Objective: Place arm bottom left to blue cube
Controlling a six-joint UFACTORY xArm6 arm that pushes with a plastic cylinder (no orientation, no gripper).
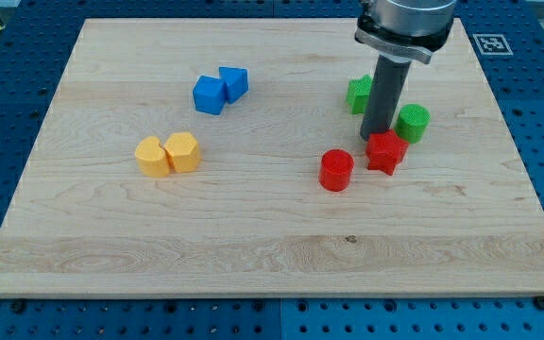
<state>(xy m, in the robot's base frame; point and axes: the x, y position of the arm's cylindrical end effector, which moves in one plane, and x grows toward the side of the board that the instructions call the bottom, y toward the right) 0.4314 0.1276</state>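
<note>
Two blue blocks touch at the view's upper left of centre: a blue cube (pixel 235 82) and a second blue block (pixel 210 94) at its upper right. My rod comes down at the view's right and my tip (pixel 374 138) stands just above the red star block (pixel 385 151), far to the right of the blue blocks. The tip's very end is partly hidden behind the red star.
A red cylinder (pixel 336 170) lies left of the red star. A green block (pixel 359 93) sits behind the rod and a green cylinder (pixel 412 123) to its right. Two yellow-orange blocks (pixel 153 156) (pixel 184 151) touch at the left. The wooden board (pixel 272 255) rests on a blue perforated table.
</note>
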